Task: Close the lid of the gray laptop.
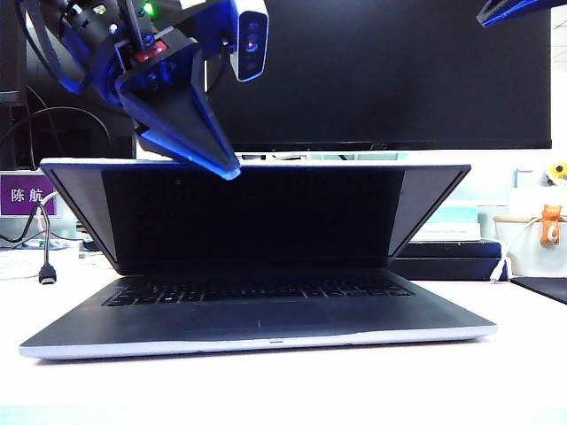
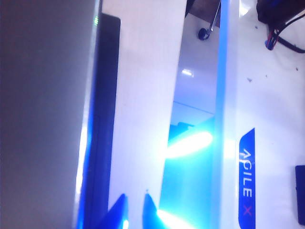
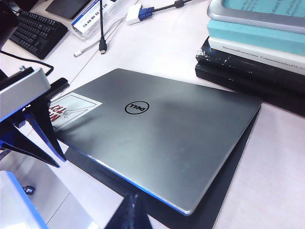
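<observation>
The gray laptop [image 1: 266, 323] faces the exterior camera, with its lid [image 1: 257, 217] tipped well forward over the keys and its dark screen facing down. My left gripper [image 1: 232, 170] comes down from the upper left, its blue fingertips resting on the lid's top edge, left of the middle. In the left wrist view the left gripper [image 2: 135, 210] shows a narrow gap between its tips with nothing in it, next to the lid [image 2: 43, 119]. The right wrist view looks down on the lid's silver back [image 3: 162, 133], with its round logo and sticker. My right gripper [image 3: 136, 212] hovers shut above it, holding nothing.
A large black monitor [image 1: 399, 71] stands close behind the laptop. Stacked books [image 3: 257, 52] lie beside the lid's far side. A black keyboard [image 3: 35, 31] and loose cables [image 1: 46, 266] lie to the left. An orange cat figure [image 1: 551, 223] sits on a white box at right.
</observation>
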Controlling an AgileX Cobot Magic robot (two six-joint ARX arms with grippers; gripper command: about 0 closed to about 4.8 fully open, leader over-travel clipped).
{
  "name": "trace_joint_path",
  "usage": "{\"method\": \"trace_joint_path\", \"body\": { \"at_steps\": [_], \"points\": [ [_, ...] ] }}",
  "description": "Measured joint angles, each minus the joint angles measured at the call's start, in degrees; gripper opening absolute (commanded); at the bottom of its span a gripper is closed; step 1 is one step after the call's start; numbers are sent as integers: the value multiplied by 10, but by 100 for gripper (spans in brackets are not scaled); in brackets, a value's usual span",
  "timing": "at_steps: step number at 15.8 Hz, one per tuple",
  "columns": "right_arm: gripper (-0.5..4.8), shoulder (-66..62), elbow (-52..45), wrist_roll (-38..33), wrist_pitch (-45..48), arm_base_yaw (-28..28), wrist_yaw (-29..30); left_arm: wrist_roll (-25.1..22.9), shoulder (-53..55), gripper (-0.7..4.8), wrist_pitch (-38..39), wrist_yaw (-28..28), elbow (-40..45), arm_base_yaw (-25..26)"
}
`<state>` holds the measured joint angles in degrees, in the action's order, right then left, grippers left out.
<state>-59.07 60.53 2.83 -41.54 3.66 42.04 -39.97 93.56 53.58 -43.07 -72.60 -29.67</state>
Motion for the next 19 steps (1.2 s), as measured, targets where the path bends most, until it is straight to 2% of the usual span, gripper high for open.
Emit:
{"method": "trace_joint_path", "body": {
  "at_steps": [2, 5, 11, 16, 18, 19],
  "points": [
    [-6, 0, 0, 0, 0, 0, 0, 10, 0, 55, -12, -4, 3, -2],
    [-6, 0, 0, 0, -5, 0, 0, 15, 0, 55, -46, -43, 28, -2],
    [-6, 0, 0, 1, -10, 0, 0, 16, 2, 56, -75, -70, 85, -7],
    [-6, 0, 0, 1, -13, 0, 0, 35, 1, 57, -94, -111, 86, -6],
    [-6, 0, 0, 1, -14, 0, 0, 41, -35, 62, -89, -119, 86, -24],
    [-6, 0, 0, 1, -14, 0, 0, 46, -78, 76, -102, -102, 86, -49]
  ]
}}
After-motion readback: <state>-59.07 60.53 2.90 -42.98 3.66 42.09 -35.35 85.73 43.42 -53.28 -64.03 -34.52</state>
